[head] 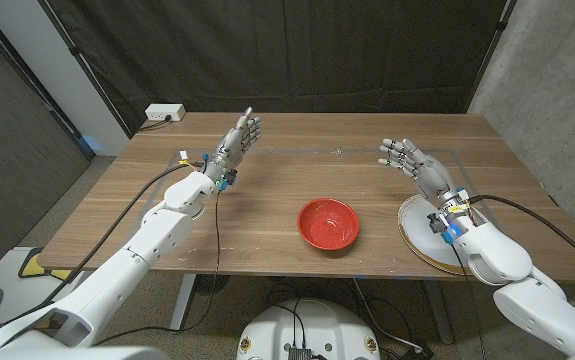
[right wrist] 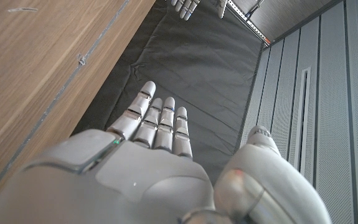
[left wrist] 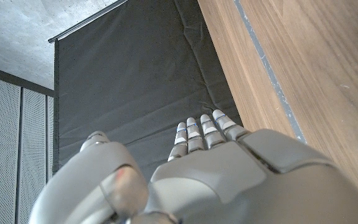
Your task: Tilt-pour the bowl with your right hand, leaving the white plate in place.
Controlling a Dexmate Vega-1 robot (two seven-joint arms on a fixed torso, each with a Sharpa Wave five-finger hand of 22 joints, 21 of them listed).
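A white power strip (head: 164,113) lies at the wooden table's (head: 267,215) far left corner, before a black curtain (head: 297,50)

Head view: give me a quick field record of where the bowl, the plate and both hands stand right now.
bowl: red bowl, upright on the wooden table, near the front edge, untouched
plate: white plate, to the bowl's right, partly under the right forearm
right hand: right hand raised, fingers apart, holding nothing, beyond the plate
left hand: left hand raised, fingers extended, holding nothing, far from the bowl
pour: not yet begun
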